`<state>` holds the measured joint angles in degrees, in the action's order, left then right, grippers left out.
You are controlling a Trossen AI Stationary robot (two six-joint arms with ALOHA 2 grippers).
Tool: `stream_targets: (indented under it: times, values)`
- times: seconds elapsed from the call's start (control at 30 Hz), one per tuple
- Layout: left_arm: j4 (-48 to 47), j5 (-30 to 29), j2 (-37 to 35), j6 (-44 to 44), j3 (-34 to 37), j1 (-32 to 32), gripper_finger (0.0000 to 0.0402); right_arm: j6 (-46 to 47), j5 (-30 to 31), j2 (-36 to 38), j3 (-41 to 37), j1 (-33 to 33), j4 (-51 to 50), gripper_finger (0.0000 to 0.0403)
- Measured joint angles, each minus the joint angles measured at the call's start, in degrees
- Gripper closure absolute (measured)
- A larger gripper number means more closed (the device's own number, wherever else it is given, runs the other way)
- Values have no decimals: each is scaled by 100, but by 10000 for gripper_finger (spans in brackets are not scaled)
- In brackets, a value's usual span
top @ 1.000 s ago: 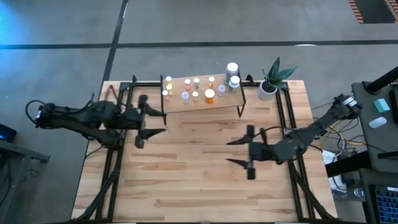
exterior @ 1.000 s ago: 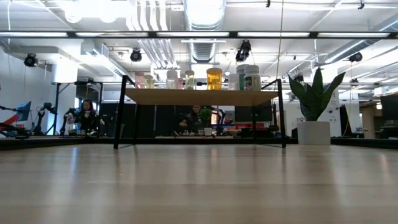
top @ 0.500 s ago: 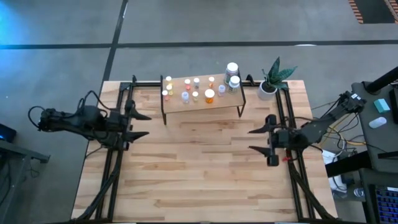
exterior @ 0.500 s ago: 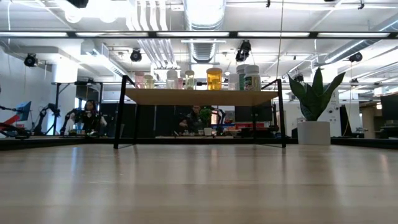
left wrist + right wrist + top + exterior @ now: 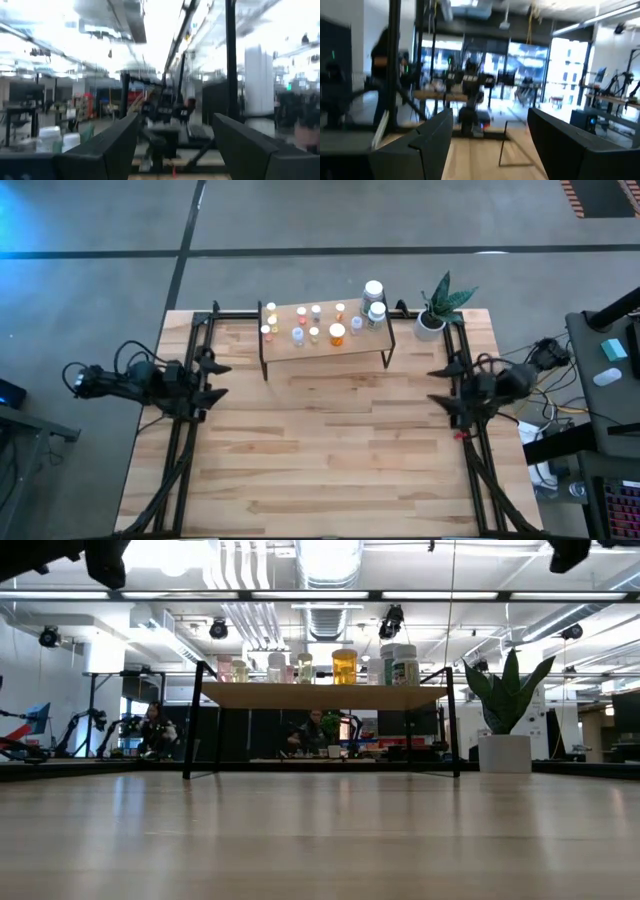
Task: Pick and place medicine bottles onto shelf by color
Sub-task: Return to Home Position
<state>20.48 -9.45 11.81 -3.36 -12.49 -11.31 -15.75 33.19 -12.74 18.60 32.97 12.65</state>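
The shelf point(image 5: 325, 345), a light-wood board on thin black legs, stands at the table's far middle. Several small medicine bottles point(image 5: 310, 325) stand on its top, orange, yellow and pale ones, with two larger white-capped bottles point(image 5: 375, 300) at its right end. In the low view the bottles point(image 5: 345, 666) line the shelf's top point(image 5: 320, 695). My left gripper point(image 5: 224, 380) is open above the table's left edge, pointing right. My right gripper point(image 5: 430, 386) is open above the right edge, pointing left. Both wrist views show nothing between the fingers point(image 5: 175, 125) point(image 5: 490, 115).
A white pot with a green plant point(image 5: 435, 310) stands at the far right corner, beside the shelf. Black frame rails point(image 5: 185, 440) point(image 5: 475, 450) run along both table sides. The wood tabletop point(image 5: 320, 440) lies bare in front of the shelf.
Both grippers have drawn back from the table's middle: the left down and toward the left edge, the right toward the right edge and a little farther back, rolling as it went. Both stayed open. The bottles and the shelf have kept still.
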Motion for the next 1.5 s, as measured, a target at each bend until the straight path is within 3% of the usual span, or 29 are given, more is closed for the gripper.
stream_targets:
  times: [0.27,0.67,0.87,1.1,1.23,1.4,1.5]
  values:
    - [15,2,-1008,-40,149,1,162,-256,13,1267,-617,-3,-46,156]
    - [-702,168,-894,6,532,4,162,3,89,1192,-1088,0,-238,170]
    - [-511,195,-1048,62,1188,3,162,553,90,1195,-1757,0,-440,205]
    - [-801,268,-942,285,1202,2,166,1126,14,1105,-1791,0,-865,265]
    - [-885,457,-956,258,1204,2,208,1092,-13,1077,-1791,0,-877,311]
    - [-1332,474,-961,260,1208,4,336,1066,84,1072,-1791,0,-891,375]
    - [-1460,481,-966,291,1208,4,389,926,727,1070,-1791,0,-910,390]
